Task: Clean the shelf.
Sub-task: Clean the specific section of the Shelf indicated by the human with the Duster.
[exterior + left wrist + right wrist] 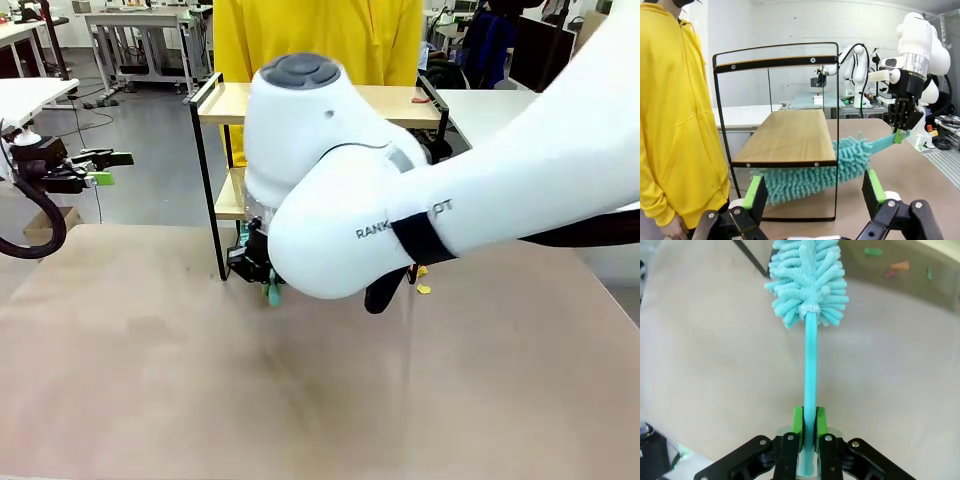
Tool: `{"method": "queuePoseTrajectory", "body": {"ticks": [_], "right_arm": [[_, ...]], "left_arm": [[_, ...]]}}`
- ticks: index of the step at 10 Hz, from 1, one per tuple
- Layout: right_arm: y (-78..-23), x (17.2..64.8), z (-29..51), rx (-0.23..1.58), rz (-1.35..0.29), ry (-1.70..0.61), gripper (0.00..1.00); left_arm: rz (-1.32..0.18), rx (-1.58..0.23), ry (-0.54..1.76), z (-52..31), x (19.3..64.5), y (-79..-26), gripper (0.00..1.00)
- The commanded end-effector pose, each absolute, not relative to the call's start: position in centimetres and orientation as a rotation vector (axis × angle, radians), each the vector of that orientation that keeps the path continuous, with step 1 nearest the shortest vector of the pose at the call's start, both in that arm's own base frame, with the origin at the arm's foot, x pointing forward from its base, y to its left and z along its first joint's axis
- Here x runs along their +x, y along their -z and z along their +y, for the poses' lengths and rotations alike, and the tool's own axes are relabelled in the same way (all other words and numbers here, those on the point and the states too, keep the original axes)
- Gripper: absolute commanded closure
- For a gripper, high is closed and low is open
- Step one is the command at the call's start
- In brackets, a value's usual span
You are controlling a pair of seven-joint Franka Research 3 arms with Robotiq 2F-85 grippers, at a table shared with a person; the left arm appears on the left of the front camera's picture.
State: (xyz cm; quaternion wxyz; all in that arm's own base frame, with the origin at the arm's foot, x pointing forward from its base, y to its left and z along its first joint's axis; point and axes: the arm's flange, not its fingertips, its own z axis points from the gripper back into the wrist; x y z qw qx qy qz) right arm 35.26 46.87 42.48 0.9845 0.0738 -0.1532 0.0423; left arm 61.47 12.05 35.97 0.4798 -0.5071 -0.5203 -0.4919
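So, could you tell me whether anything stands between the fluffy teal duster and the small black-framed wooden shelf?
Nothing visible does. The right gripper is shut on the handle of the teal duster, whose fluffy head lies right at the edge of the lower wooden board of the shelf.

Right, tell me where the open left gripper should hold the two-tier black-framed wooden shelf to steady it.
Take the thin raised side rail at the top of the two-tier black-framed wooden shelf, coming from the end facing the left gripper. The bar is slim with a gap beneath, so fingers should fit around it, clear of the fluffy teal duster down low.
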Motion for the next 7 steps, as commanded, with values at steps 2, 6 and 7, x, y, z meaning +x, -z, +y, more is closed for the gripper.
{"method": "queuePoseTrajectory", "body": {"ticks": [2, 6, 7], "right_arm": [[-40.7, 37.9, 49.8, 0.191, -0.334, -0.016, 0.87], [-37.9, 38.7, 50.3, 0.210, -0.205, 0.036, 0.87], [-38.1, 38.7, 49.2, 0.180, -0.246, -0.002, 0.87]], "left_arm": [[-1.281, -1.232, 1.206, 12.1, 61.2, -36.1, 0.00], [-1.281, -1.232, 1.206, 12.1, 61.2, -36.1, 0.00], [-1.281, -1.232, 1.206, 12.1, 61.2, -36.1, 0.00]]}}
